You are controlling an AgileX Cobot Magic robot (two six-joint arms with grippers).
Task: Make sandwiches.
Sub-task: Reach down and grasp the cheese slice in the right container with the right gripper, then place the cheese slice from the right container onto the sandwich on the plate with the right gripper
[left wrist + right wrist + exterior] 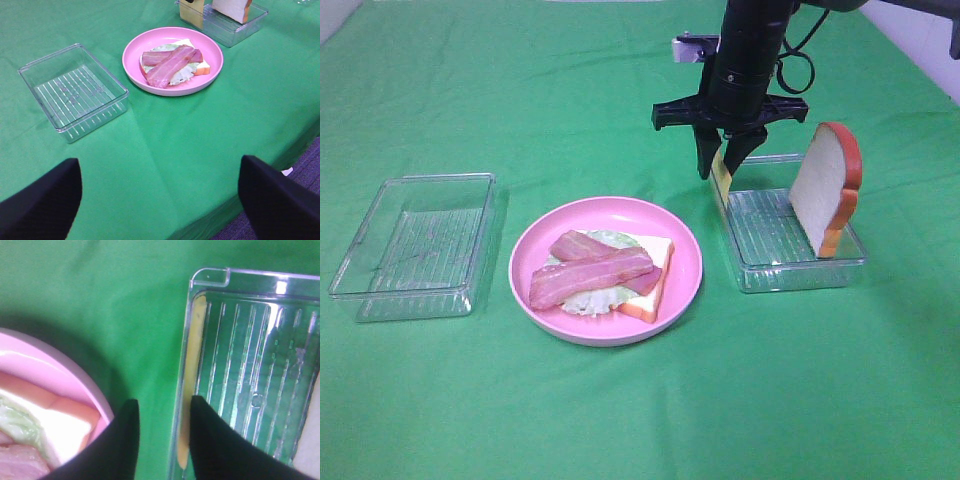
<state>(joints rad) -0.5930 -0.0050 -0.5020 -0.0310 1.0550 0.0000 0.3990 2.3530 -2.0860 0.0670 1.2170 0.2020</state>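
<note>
Ext. high view. Round pink plastic plate (682,275) set at centre of green cloth-covered table (640,420).

On plate: flat white toy bread slice w/ orange-brown crust (656,260), pale green lettuce leaf (585,300) laid on it, two pink-red bacon strips (595,275) overlapped on top.

Clear ribbed plastic tray (380,215) noted at 9 o'clock of plate, apart from it. Second clear plastic tray (800,270) at 3 o'clock of plate, near its rim.

In second tray: second white bread slice (820,190) stood upright, tilted, at tray's 3 o'clock side. Square orange-yellow cheese slice (721,186) stood on edge along wall at tray's 9 o'clock side.

R gripper (718,166) pointed down over cheese slice, black fingers (705,155) lowered either side of it. R wrist view: R gripper (164,402) seen w/ one finger outside tray wall, the other inside tray; cheese edge (192,355) and wall lie between. Jaws apart; green cloth seen in gap beside outer finger. Inner finger just beside cheese; contact cannot be told.

L gripper (160,167) held over cloth near table edge, well apart from plate and trays. Jaws spread wide, only cloth seen between.
</note>
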